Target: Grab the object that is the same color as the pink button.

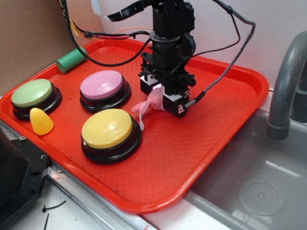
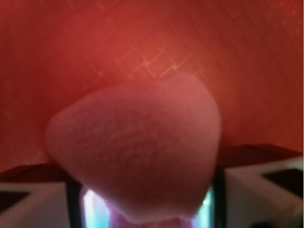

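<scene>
1. My gripper (image 1: 160, 101) is reaching down onto the red tray (image 1: 230, 96), just right of the pink button (image 1: 102, 85).
2. My jaws are clamping the pink plush toy (image 1: 151, 103); it is sitting between them, its white string (image 1: 141, 120) trailing toward the yellow button (image 1: 107, 128).
3. Up close, the toy (image 2: 137, 152) is filling my wrist view.
</scene>
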You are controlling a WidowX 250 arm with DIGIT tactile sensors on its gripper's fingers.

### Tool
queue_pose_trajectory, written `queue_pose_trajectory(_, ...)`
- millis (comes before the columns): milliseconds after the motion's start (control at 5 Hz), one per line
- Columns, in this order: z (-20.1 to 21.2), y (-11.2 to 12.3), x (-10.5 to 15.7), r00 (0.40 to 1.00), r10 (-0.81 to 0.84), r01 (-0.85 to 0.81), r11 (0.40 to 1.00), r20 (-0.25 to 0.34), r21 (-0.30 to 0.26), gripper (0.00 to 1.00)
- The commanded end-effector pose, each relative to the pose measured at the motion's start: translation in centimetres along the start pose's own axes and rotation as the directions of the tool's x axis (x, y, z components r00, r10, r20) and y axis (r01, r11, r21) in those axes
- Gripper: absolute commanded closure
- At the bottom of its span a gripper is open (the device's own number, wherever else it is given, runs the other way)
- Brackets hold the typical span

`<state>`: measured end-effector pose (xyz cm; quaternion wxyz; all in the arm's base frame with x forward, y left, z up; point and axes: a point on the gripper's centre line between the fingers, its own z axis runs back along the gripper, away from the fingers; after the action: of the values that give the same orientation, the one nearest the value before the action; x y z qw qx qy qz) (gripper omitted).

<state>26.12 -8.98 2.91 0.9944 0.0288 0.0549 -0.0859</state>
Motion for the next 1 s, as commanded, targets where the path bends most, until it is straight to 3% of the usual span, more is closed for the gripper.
queue_pose_trajectory(0,11.4,2.2,-2.1,0.976,-0.011,0.002,0.999,0.217,0.043,1.0)
queue_pose_trajectory(200,15.7,2.9,-3.7,0.97,0.058,-0.066,0.997,0.234,0.026,1.0)
queue_pose_trajectory(400,20.4,3.8,-5.8,0.956,0.129,-0.125,0.992,0.264,-0.032,1.0)
queue_pose_trajectory(600,21.9,4.5,-6.4,0.962,0.163,-0.156,0.987,0.218,-0.047,1.0)
queue_pose_trajectory(800,21.4,4.1,-6.4,0.951,0.2,-0.209,0.978,0.237,0.012,1.0)
